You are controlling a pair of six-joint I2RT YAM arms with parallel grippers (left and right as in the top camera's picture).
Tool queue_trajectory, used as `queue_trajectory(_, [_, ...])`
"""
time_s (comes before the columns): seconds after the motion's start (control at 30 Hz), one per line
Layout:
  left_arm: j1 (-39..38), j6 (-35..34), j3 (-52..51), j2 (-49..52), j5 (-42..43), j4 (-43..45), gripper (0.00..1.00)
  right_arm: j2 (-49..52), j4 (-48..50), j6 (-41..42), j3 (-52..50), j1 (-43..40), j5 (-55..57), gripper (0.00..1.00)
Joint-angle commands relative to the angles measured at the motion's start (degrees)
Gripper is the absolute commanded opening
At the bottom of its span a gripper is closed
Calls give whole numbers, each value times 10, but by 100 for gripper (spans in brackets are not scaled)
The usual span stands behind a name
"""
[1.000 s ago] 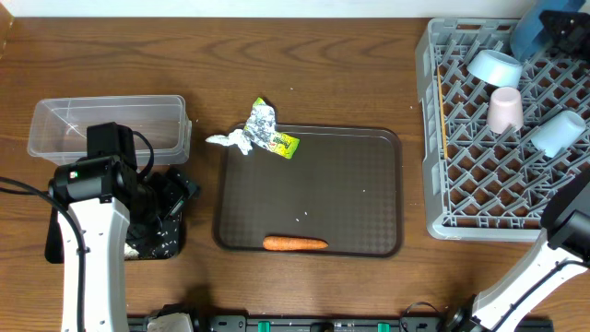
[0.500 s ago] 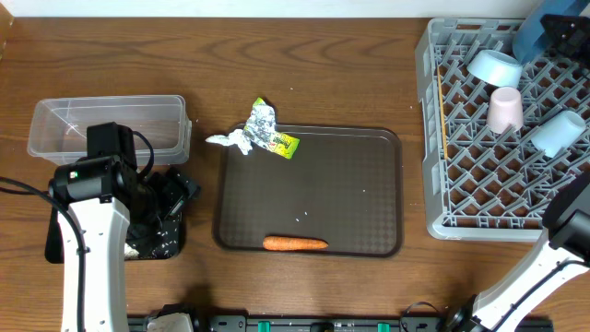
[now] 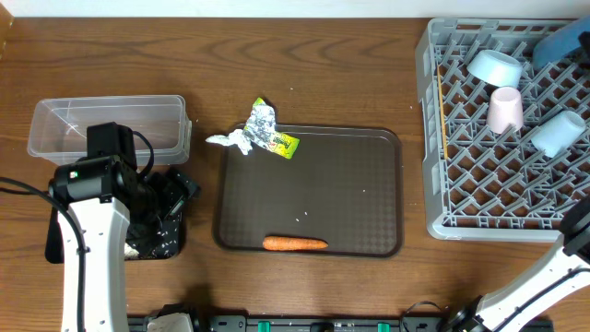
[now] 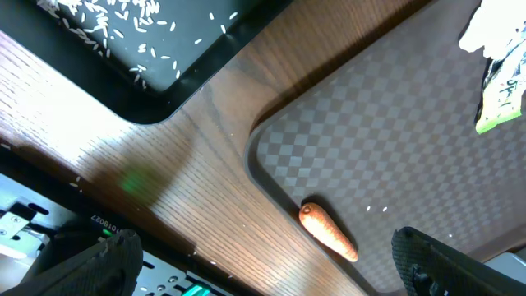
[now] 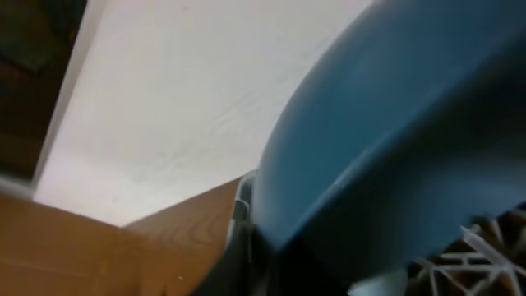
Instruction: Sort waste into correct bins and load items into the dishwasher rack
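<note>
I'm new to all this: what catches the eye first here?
The lone orange carrot at the near edge of the dark brown tray stands out first. On the right, a big grey rack holds a whitish-pink cup. Crumpled foil and a yellow-green wrapper sit at the tray's far-left corner.

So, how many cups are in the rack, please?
2: the pink cup upper-middle in the rack, the blue cup just right of it; more may be hidden.
</note>
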Motion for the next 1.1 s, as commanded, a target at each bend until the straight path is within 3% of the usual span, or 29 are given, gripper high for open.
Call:
queue_trajectory(0.0, [3,3,6,0,-6,-2,100,9,0,22,0,-14,-3,36])
queue_trajectory(0.03, [3,3,6,0,-6,-2,100,7,0,30,0,-17,-3,44])
queue_trajectory(0.07, [3,3,6,0,-6,-2,100,6,-1,34,0,-18,-4,67])
queue_trajectory(0.13, [3,3,6,0,-6,-2,100,1,-5,41,0,-22,-3,99])
queue_trajectory(0.43, [3,3,6,0,-6,-2,100,-84,-73,41,0,-30,61,99])
queue_trajectory(0.9, [3,3,6,0,-6,-2,100,-331,-173,50,0,-29,125,99])
queue_trajectory(0.97, [3,3,6,0,-6,-2,100,-362,-194,50,0,-26,111,99])
queue_trajectory(1.07, [3,3,6,0,-6,-2,100,-408,-200,41,0,-24,-21,99])
